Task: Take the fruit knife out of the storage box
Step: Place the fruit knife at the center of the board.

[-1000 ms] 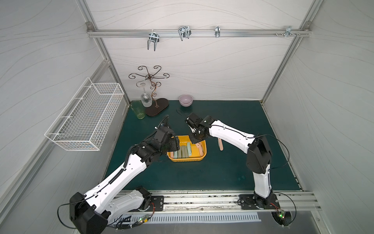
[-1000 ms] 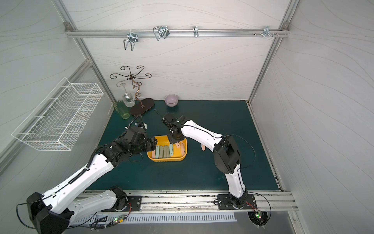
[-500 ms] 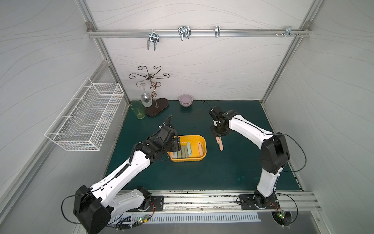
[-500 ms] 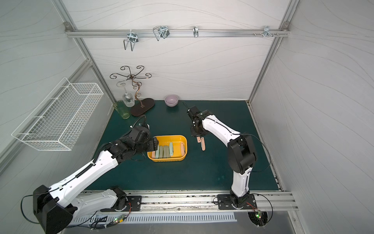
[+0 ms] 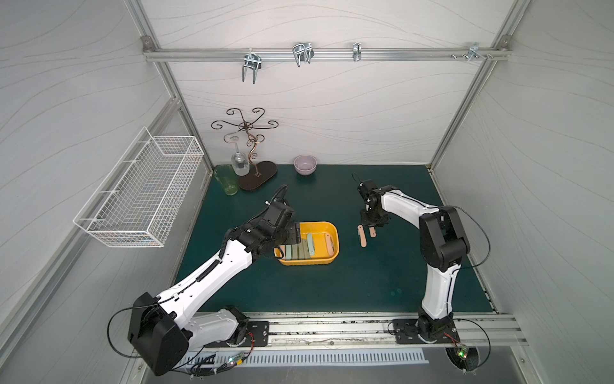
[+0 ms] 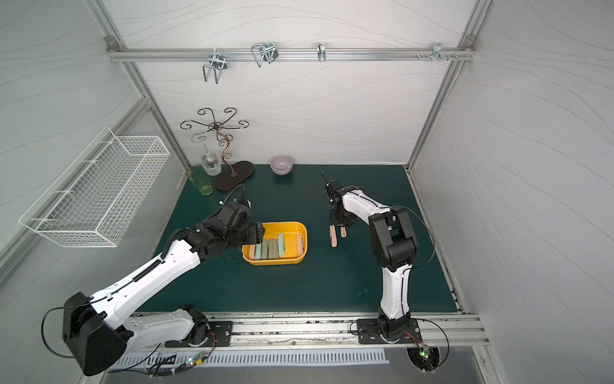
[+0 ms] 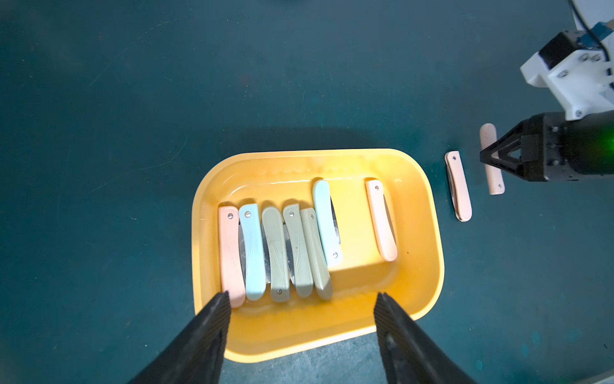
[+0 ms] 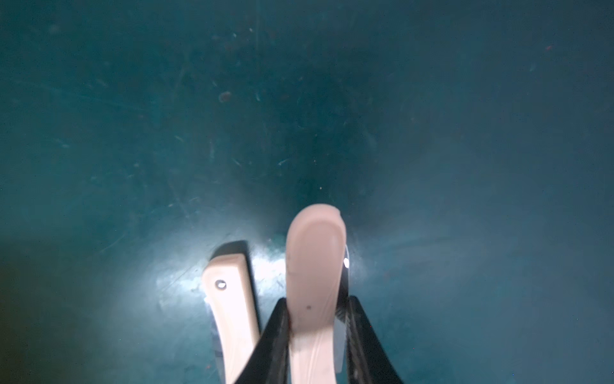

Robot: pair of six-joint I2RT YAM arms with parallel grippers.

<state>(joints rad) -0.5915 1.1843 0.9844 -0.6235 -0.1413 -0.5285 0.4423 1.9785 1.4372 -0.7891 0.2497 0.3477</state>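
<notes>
While the left gripper (image 7: 302, 296) hovers wide open and empty at the left end of the storage box (image 5: 309, 262), whose seven fruit knives (image 7: 275, 252) lie near-to-far, the right gripper (image 8: 317, 309), right of the box, clamps a pink fruit knife (image 8: 314, 246) outside it.

Storage box (image 7: 357, 232), seven fruit knives (image 7: 275, 252) inside
</notes>
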